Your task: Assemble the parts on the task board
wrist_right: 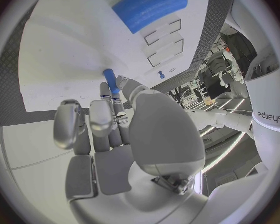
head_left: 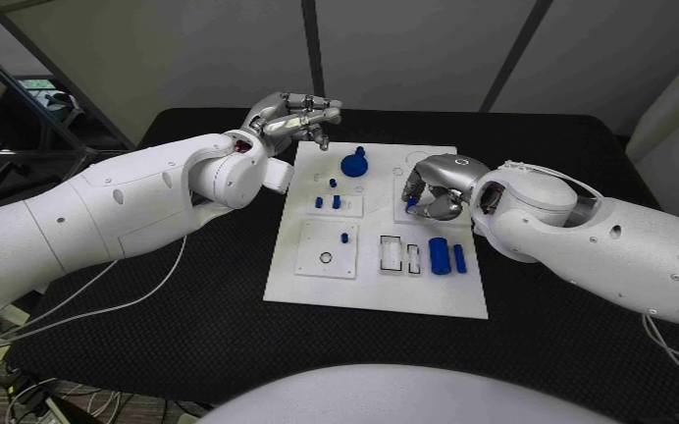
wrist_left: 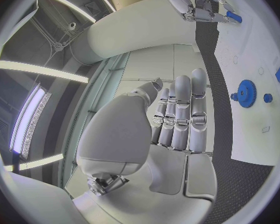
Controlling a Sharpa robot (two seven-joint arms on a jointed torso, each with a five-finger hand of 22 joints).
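The right hand (head_left: 436, 191) hangs low over the task board (head_left: 380, 291), fingers pinching a small blue peg (wrist_right: 110, 79) tip-down — poised, I'd judge, to seat it — while the left hand (head_left: 293, 117) waits off the board's far-left corner, fingers straight and empty, near the blue gear (head_left: 354, 161).

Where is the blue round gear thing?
In the head view, the blue round gear stands near the far edge of the white task board, just right of the left hand and left of the right hand.
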